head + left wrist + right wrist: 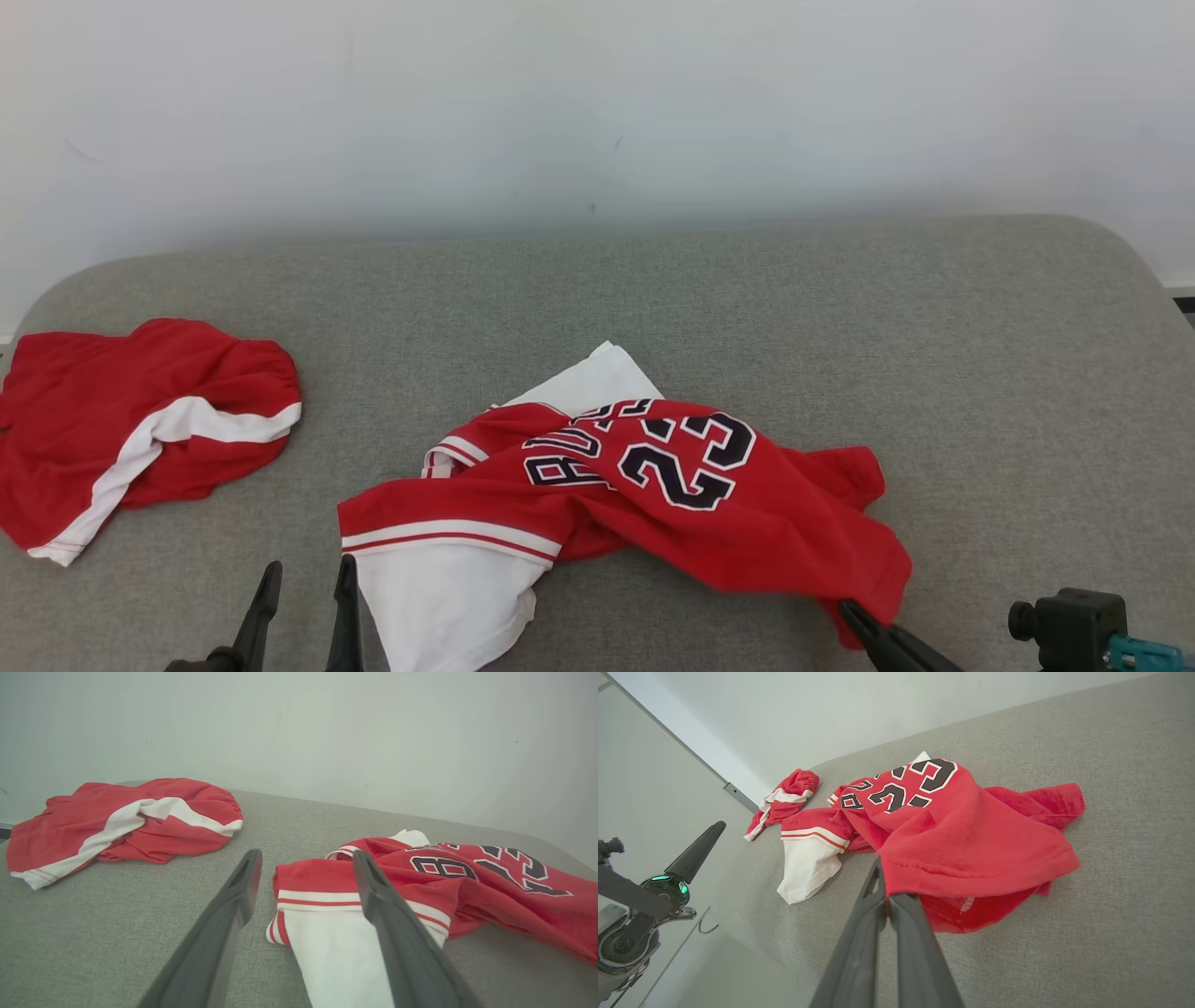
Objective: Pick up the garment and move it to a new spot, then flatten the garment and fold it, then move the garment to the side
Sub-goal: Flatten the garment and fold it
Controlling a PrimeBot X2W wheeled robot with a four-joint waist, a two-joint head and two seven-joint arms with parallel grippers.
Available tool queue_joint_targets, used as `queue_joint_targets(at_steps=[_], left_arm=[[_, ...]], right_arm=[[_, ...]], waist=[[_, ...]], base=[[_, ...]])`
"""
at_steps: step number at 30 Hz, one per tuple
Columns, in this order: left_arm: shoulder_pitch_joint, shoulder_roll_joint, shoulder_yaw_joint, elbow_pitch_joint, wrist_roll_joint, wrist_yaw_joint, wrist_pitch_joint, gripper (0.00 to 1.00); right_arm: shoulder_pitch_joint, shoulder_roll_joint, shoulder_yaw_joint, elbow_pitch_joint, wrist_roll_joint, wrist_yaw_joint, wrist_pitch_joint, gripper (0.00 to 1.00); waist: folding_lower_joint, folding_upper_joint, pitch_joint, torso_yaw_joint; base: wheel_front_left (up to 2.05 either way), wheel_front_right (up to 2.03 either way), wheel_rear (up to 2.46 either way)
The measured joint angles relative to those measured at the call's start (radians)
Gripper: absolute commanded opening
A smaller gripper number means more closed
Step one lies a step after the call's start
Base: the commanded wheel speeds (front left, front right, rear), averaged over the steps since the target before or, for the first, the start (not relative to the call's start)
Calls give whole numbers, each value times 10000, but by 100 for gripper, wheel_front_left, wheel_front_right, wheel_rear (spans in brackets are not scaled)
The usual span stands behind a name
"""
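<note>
Jersey [709, 504], red with white panels and a black number 23, lies crumpled on the near middle of the grey cushion [840, 327]. Its white part reaches the cushion's near edge and its red body spreads toward the cushion's right half.

Right gripper [854, 614], at the cushion's near edge right of centre: fingers pressed fully together, pinching a corner of the jersey's red hem. In the right wrist view that corner stands lifted off the cushion.

Left gripper [310, 563], at the cushion's near edge left of centre: fingers spread wide, nothing between them. It sits just beside the white panel; it is not touching the cloth.

Red shorts [140, 420] with a white stripe lie bunched at the cushion's left end. A pale wall [597, 112] stands behind the cushion's far edge.
</note>
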Motion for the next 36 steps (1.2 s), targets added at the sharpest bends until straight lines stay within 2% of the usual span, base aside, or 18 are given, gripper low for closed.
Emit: queue_joint_targets(at_steps=[13,18,23,27,32,33,35,36], left_arm=[[111,0,121,-59,0,56,0,100],[46,0,79,-59,0,54,0,100],[-28,0,21,-38,46,-17,0,100],[-114,2,-54,-38,77,-21,0,100],[-323,-2,-128,36,88,-40,0,100],[-429,-2,-161,105,88,-102,0,100],[-510,0,-197,125,88,-109,0,100],[-529,0,-213,140,88,-109,0,100]], right_arm=[[994,-380,-792,-997,2100,-2,1873,0],[500,-462,-965,-623,1626,-2,1733,0],[-735,-414,-947,639,966,-2,1066,0],[-2020,-351,-704,2132,711,-2,489,0],[-3670,-253,-339,4460,316,-2,-297,0],[-4268,-253,-98,5409,40,-2,-606,0],[-4794,-50,-38,6380,151,-2,-899,0],[-5006,4,59,6849,150,-2,-1018,38]], waist=[[0,0,13,-308],[0,-1,63,-327],[0,-1,135,-260],[0,0,246,-129],[0,0,406,110],[1,0,483,216],[1,0,574,310],[1,0,614,357]], base=[[0,0,0],[0,0,0],[0,0,0],[0,0,0],[0,0,0],[0,0,0],[0,0,0],[0,0,0]])
